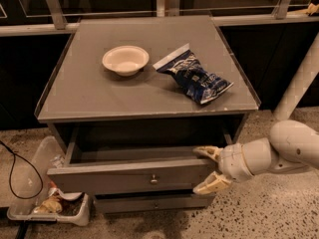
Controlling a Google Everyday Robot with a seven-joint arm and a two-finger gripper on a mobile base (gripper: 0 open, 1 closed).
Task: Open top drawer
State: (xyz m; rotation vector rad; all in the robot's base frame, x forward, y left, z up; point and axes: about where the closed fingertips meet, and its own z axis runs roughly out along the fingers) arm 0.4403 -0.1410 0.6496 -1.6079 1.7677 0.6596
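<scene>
The top drawer [124, 176] is pulled out from under the grey cabinet top [89, 93]. Its flat grey front carries a small round metal knob [154, 179] at centre, and its grey box interior shows behind the front. My gripper [205, 170] is at the drawer's right end, open. One cream finger [208, 152] lies over the top edge of the front. The other finger [211, 183] lies against the lower right corner. A narrower grey drawer front [149, 203] sits shut below.
A white bowl [125, 59] and a blue snack bag [194, 76] lie on the cabinet top. A clear bin [35, 210] with rubbish stands on the floor at the left, next to a black cable [15, 176]. A white pole [299, 81] rises at right.
</scene>
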